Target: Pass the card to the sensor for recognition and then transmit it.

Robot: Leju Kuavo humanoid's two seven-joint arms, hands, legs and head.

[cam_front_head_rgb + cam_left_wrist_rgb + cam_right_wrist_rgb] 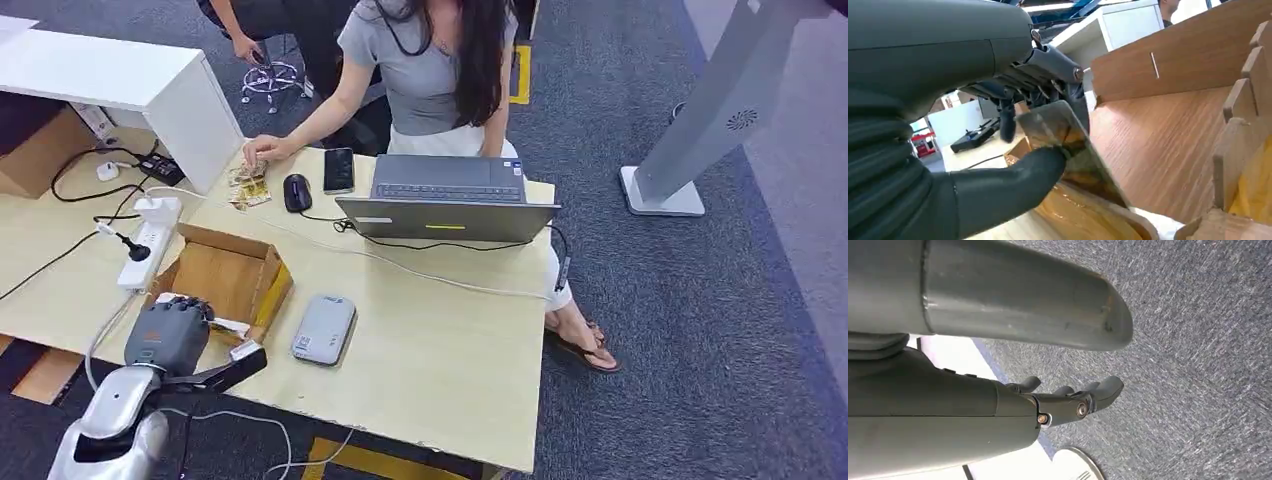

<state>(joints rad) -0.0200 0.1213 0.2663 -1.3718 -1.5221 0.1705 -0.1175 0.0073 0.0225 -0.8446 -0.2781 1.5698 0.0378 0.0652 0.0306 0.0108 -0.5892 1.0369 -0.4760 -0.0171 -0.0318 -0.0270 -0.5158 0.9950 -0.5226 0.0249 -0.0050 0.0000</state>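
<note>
At the near left edge of the tabletop, the left hand sits at the front lip of an open wooden box. In the left wrist view its thumb and fingers pinch a glossy card — the card is tilted, its lower end down inside the box against the wood floor. Notched wooden dividers run along one side of the box.

Just beside the box, toward the right, a grey sensor lies flat on the tabletop, apart from the hand. To the left of the box a white power strip lies with a black plug in it, and cables trail off it.

The right hand hangs over blue-grey carpet, its fingers loosely extended and holding nothing.

Farther back, an open laptop stands on the tabletop with a black mouse and a dark phone to its left. A few more cards lie near the mouse — a person's hand rests on them. The person sits behind the laptop. A white cabinet stands at the far left, and a grey stand rises from the carpet at the far right.
</note>
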